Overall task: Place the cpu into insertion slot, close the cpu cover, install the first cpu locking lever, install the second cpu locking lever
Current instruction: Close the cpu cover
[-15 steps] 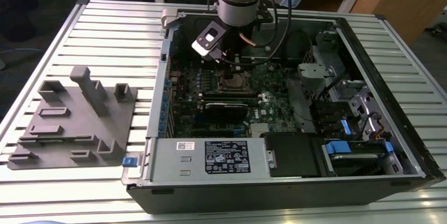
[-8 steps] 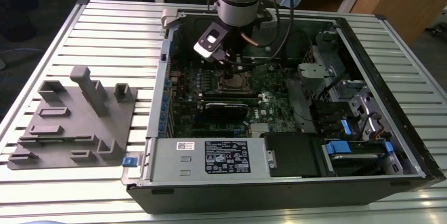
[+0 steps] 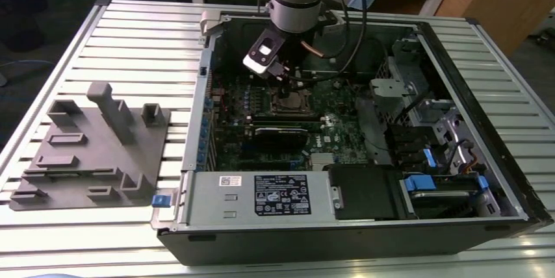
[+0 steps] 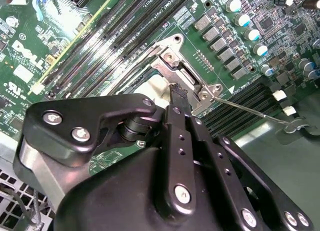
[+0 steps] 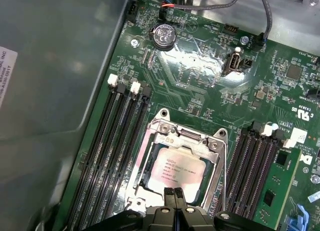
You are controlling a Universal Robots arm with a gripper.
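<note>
The cpu point(image 5: 174, 169) lies flat in the insertion slot point(image 3: 292, 104), its silver-grey top showing. The cpu cover point(image 5: 159, 127) is down around it, and the chip shows through the cover's square cut-out. My gripper point(image 5: 175, 192) is shut with nothing between its fingers; its tips rest at the cover's edge, just over the chip's rim. In the second wrist view a fingertip point(image 4: 178, 92) touches the cover point(image 4: 172, 66). A thin silvery locking lever point(image 4: 250, 110) sticks out sideways from the socket's corner, unlatched. In the exterior view the gripper point(image 3: 284, 88) hangs straight over the socket inside the case.
The open computer case point(image 3: 485, 50) lies on a slatted table point(image 3: 130, 37). Long black memory slots point(image 5: 112, 141) flank the socket on both sides. Cables point(image 3: 347, 37) hang beside the arm. A grey moulded fixture point(image 3: 95, 148) sits at the exterior view's left. Drive bays point(image 3: 433, 161) fill the exterior view's right.
</note>
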